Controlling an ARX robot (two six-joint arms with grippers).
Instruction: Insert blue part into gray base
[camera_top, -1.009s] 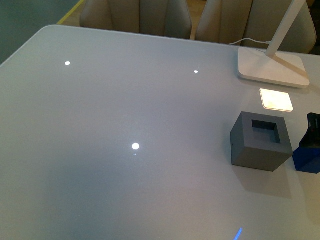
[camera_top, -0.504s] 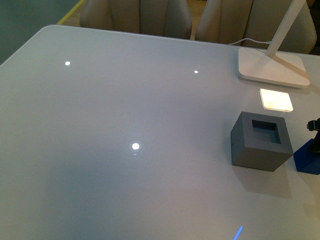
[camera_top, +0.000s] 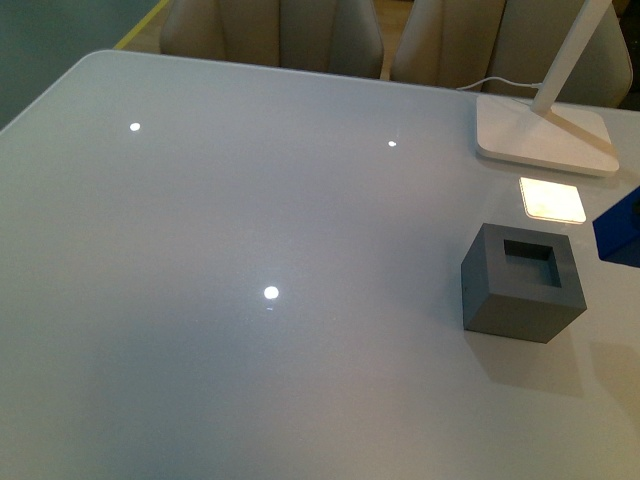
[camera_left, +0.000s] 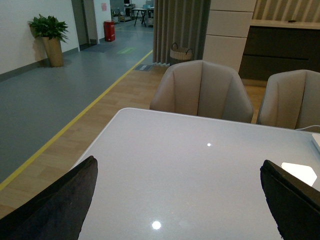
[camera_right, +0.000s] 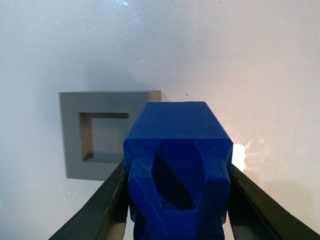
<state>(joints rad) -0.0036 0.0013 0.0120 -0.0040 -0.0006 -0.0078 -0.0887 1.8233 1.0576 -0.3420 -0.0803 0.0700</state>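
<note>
Right gripper (camera_right: 177, 172) around blue part (camera_right: 177, 150), contact pads unseen

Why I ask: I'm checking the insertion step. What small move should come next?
Probably shift the blue part to the robot's left until it hangs over the recess of the gray base. The right fingers clamp it above the table, to the right of the base, and the recess looks empty.
</note>
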